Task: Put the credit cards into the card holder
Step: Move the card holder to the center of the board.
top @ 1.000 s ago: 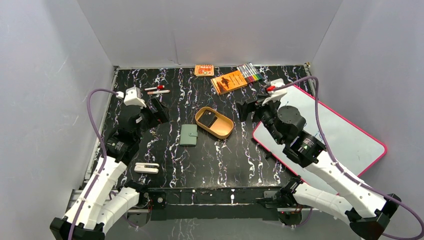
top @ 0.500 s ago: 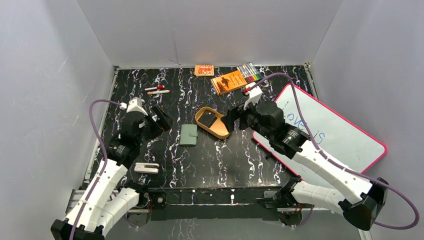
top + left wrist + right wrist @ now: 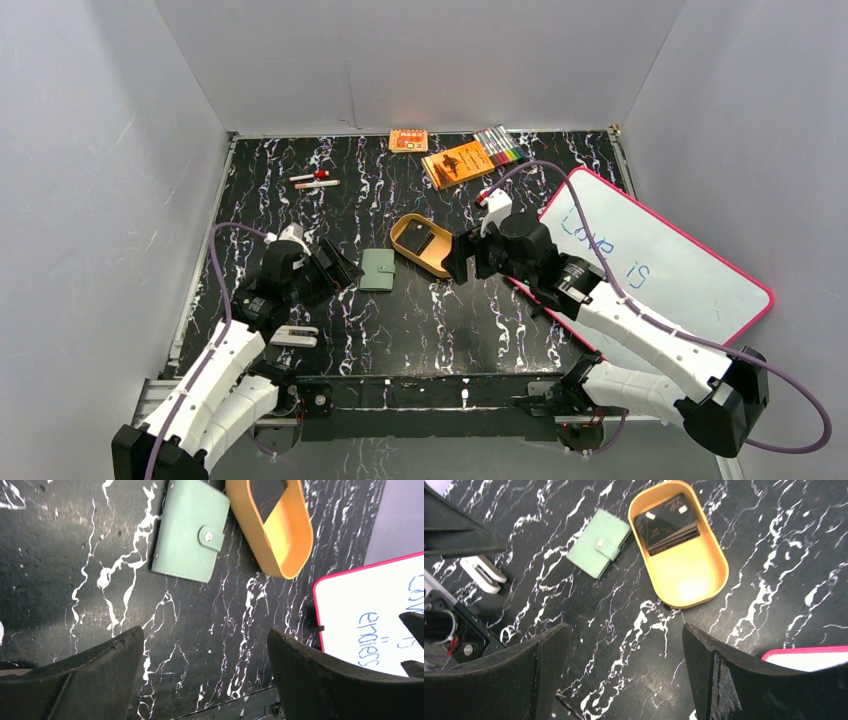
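well, both grippers are spread wide and pinch nothing. the left gripper point(image 3: 205, 647) hangs near the card holder point(image 3: 190, 530), which lies shut and flat on the black marbled table point(image 3: 774, 530), just beside the tan tray point(image 3: 689, 580). the credit cards point(image 3: 666, 525) sit stacked at one end of that tray, with the right gripper point(image 3: 624, 647) above the table close by.

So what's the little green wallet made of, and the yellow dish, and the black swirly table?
The green card holder looks like leather or faux leather: matte, slightly textured, with a snap tab. The yellow tray seems to be smooth plastic or painted metal, with a soft shine inside. The table looks like a black marble-patterned surface, maybe printed; the pictures can't settle whether it is real stone.
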Robot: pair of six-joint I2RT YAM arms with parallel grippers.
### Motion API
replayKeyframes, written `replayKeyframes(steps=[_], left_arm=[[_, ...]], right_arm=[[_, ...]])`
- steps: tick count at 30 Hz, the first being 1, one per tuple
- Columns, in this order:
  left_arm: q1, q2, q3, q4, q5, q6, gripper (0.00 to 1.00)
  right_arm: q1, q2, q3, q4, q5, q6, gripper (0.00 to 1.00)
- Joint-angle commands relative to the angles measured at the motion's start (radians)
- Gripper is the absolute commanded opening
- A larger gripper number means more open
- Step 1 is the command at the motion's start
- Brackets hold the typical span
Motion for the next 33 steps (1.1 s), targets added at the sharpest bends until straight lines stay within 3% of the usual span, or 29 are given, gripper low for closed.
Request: replayKeyframes(steps=[1, 7, 15, 24, 33], left_arm=[[-0.021, 0.030, -0.035, 0.021, 0.047, -0.038, 0.88], [-0.055, 0.130, -0.023, 0.047, -0.005, -0.039, 0.86], [-0.056, 0.197, -0.018, 0.083, -0.034, -0.052, 0.85], [-0.055, 0.155, -0.017, 0.023, -0.094, -0.040, 0.84], [-0.054, 0.104, -0.003, -0.050, -0.147, -0.041, 0.82]], right_arm=[[0.001, 0.006, -0.034, 0.011, -0.073, 0.040, 0.88], [0.043, 0.046, -0.106, 0.120, -0.110, 0.124, 0.81], [0.193, 0.248, -0.095, 0.303, 0.040, 0.205, 0.70], [0.197, 0.485, -0.009, 0.444, -0.012, 0.289, 0.60], [0.207, 0.695, 0.145, 0.427, 0.038, 0.359, 0.55]])
